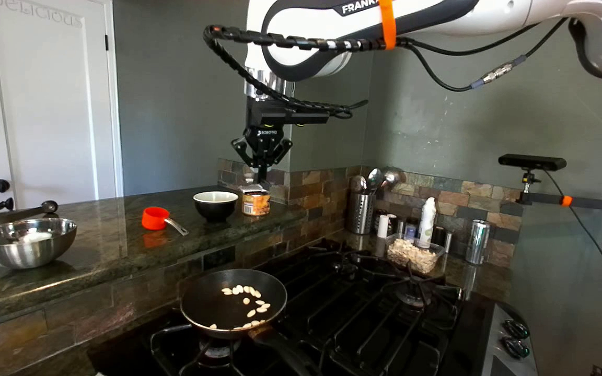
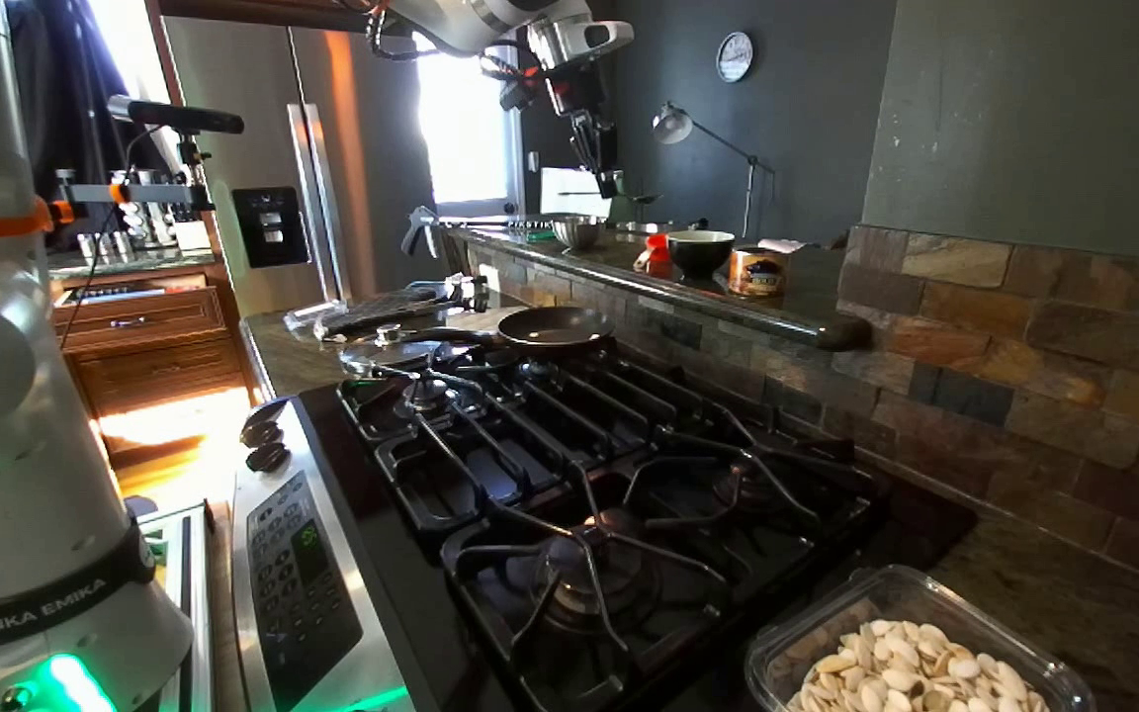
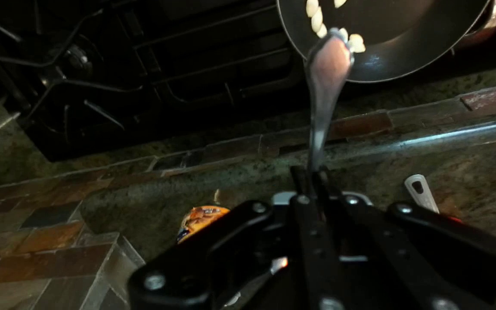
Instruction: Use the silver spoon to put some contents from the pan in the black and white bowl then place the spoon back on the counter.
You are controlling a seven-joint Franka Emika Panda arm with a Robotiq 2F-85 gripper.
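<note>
My gripper [image 1: 262,176] is shut on the silver spoon [image 3: 323,107]. It is above the raised counter, over or close to the black and white bowl [image 1: 216,209]. In an exterior view the gripper [image 2: 609,186] holds the spoon [image 2: 641,198] about level. The wrist view shows its wide, blurred end over the pan in the picture. The bowl [image 2: 700,259] is upright; its inside is hidden, and in the wrist view my fingers cover most of it. The dark pan [image 1: 201,300] sits on the stove with pale seeds [image 1: 256,304] in it.
A can [image 1: 255,203] stands beside the bowl. A red measuring cup [image 1: 155,218] and a steel bowl [image 1: 26,253] are farther along the counter [image 1: 118,256]. A clear container of seeds [image 2: 911,578] stands by the stove grates [image 2: 569,494]. A utensil holder [image 1: 359,214] is near the wall.
</note>
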